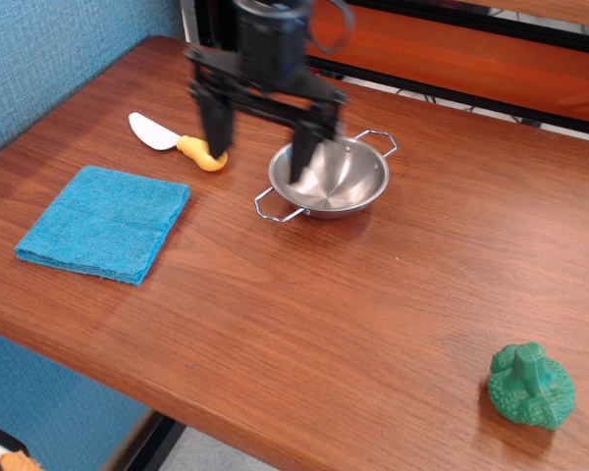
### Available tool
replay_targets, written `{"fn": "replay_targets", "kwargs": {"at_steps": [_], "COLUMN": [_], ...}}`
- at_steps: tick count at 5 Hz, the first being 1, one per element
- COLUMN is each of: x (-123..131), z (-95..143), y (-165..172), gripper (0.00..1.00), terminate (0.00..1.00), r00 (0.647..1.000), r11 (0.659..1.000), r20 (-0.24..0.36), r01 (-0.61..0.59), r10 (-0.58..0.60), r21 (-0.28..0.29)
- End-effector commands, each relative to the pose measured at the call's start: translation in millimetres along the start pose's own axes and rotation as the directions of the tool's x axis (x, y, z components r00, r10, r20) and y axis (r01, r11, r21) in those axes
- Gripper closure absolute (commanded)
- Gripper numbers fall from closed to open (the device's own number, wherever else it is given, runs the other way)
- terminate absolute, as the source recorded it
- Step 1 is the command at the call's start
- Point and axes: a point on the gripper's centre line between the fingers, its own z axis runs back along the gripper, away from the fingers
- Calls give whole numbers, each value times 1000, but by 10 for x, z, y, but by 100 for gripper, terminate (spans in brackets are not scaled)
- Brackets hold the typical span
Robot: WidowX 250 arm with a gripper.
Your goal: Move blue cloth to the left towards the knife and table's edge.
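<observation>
The blue cloth (105, 223) lies flat and folded on the table (304, 294) at the left, close to the front edge. The knife (175, 141), with a white blade and a yellow-orange handle, lies just behind the cloth. My gripper (257, 149) is open and empty, raised above the table between the knife's handle and the steel bowl (329, 176). Its fingers (212, 126) point down and are blurred by motion. It is well to the right of the cloth and does not touch it.
A green broccoli toy (531, 386) sits at the front right of the table. A blue textured wall (49, 49) stands at the left. Orange and black framing runs along the back.
</observation>
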Motion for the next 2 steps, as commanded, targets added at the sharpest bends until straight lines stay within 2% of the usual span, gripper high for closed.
{"fn": "replay_targets", "kwargs": {"at_steps": [1, 2], "x": [85, 57], "z": [497, 536], "y": [-661, -712], "gripper": [0, 0], "terminate": [0, 0], "r00": [987, 984], "r11": [992, 990], "r20": [106, 124], "r01": [122, 132], "r10": [-118, -126], "r21": [-37, -42]}}
